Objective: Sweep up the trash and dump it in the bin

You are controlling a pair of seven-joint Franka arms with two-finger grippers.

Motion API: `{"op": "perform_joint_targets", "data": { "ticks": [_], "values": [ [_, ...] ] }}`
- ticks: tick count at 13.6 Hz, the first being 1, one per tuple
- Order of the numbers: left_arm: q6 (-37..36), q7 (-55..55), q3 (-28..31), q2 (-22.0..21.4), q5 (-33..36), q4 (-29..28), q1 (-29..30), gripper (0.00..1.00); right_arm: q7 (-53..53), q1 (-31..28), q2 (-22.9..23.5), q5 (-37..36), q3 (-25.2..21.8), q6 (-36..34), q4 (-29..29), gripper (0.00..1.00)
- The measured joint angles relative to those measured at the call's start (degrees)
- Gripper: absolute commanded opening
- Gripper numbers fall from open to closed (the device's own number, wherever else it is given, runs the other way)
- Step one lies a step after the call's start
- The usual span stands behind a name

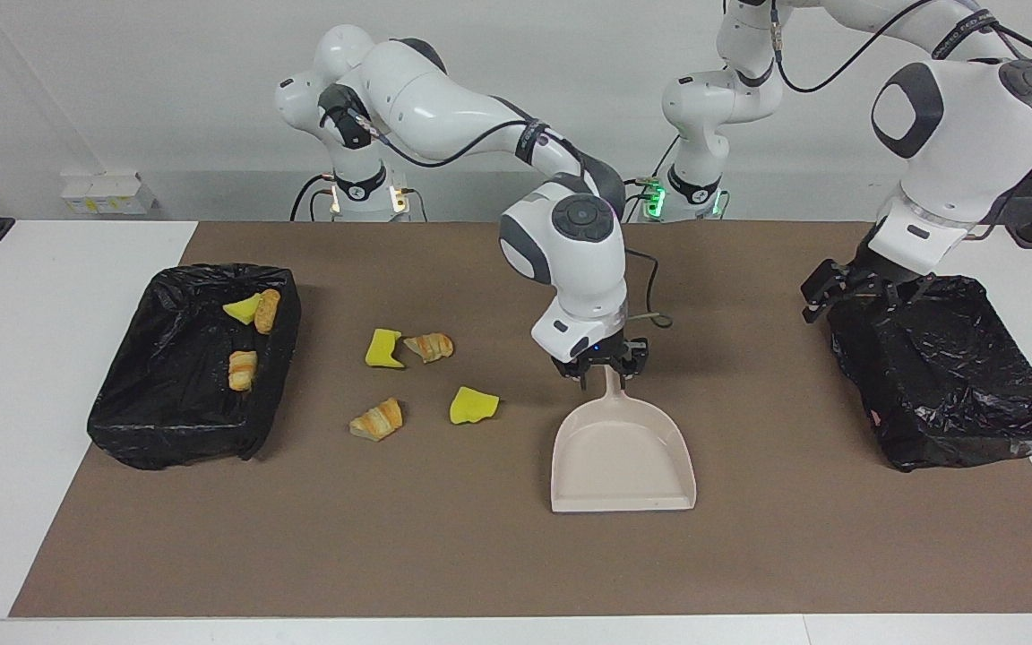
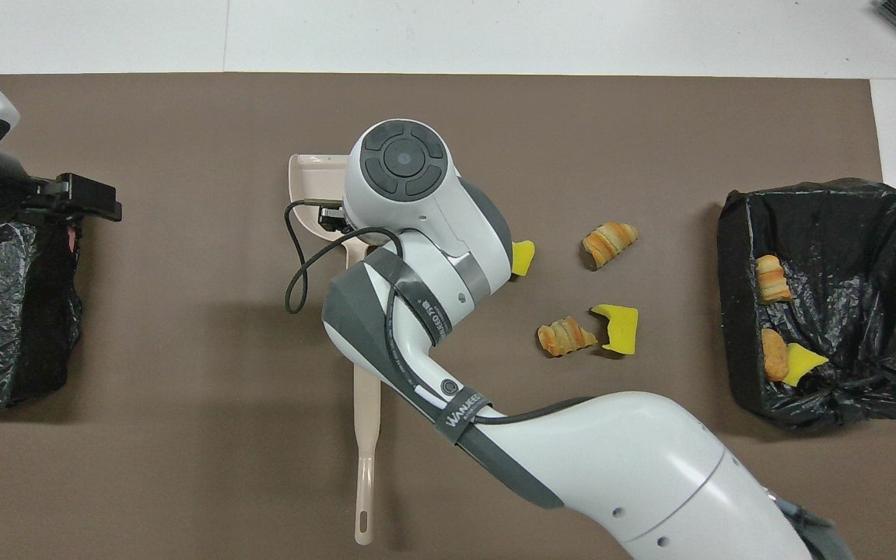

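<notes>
The beige dustpan point(image 1: 623, 457) lies flat on the brown mat, its mouth away from the robots. Its long handle point(image 2: 366, 459) points back toward them. My right gripper point(image 1: 607, 369) hangs open just over the handle where it joins the pan, the handle below its fingers; in the overhead view my own hand hides it. Several trash pieces lie loose between pan and bin: yellow chunks point(image 1: 383, 349) point(image 1: 473, 406) and bread bits point(image 1: 430, 346) point(image 1: 378, 419). The black-lined bin point(image 1: 184, 430) at the right arm's end holds three more pieces. My left gripper point(image 1: 825, 291) waits, open.
A second black-lined bin point(image 1: 955, 394) sits at the left arm's end, and the left gripper hangs over its rim farthest from the robots. A loose cable point(image 2: 296, 264) loops from the right wrist over the mat. White tabletop point(image 1: 23, 358) borders the mat.
</notes>
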Motion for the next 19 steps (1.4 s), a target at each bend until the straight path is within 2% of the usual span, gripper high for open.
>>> {"op": "perform_joint_targets", "data": {
  "ticks": [2, 5, 7, 9, 11, 13, 15, 19],
  "values": [
    [0.9, -0.6, -0.1, 0.0, 0.0, 0.0, -0.1, 1.00, 2.7, 0.5, -4.4, 0.0, 0.5, -1.1, -3.5, 1.00],
    [2.8, -4.0, -0.7, 0.7, 0.0, 0.0, -1.3, 1.00, 3.7, 2.0, -13.0, 0.0, 1.1, -2.9, -12.8, 1.00],
    [5.5, -8.6, -1.0, 2.7, 0.0, 0.0, -4.9, 1.00, 5.3, 3.9, -17.7, 0.8, 1.3, -3.5, -19.7, 1.00],
    [7.9, -12.4, -1.2, 4.9, 0.0, 0.0, -8.9, 1.00, 7.4, 5.8, -22.0, 4.6, 1.3, -3.3, -27.5, 1.00],
    [8.4, -15.8, -1.3, 6.7, 0.0, 0.0, -12.4, 1.00, 8.7, 7.8, -26.2, 7.2, 1.4, -0.6, -36.0, 1.00],
    [9.7, -21.2, -1.4, 8.9, 0.0, -0.1, -16.5, 1.00, 12.8, 11.0, -28.8, 7.8, 1.4, 5.7, -44.1, 1.00],
    [10.4, -23.3, -1.4, 10.4, 0.0, -0.5, -19.2, 1.00, 15.5, 14.5, -29.3, 7.8, 1.4, 10.5, -50.1, 1.00],
    [14.4, -23.5, -1.4, 11.1, 0.0, -6.5, -22.6, 1.00, 15.7, 15.3, -31.8, 7.8, 1.2, 11.6, -57.3, 0.98]
  ]
}}
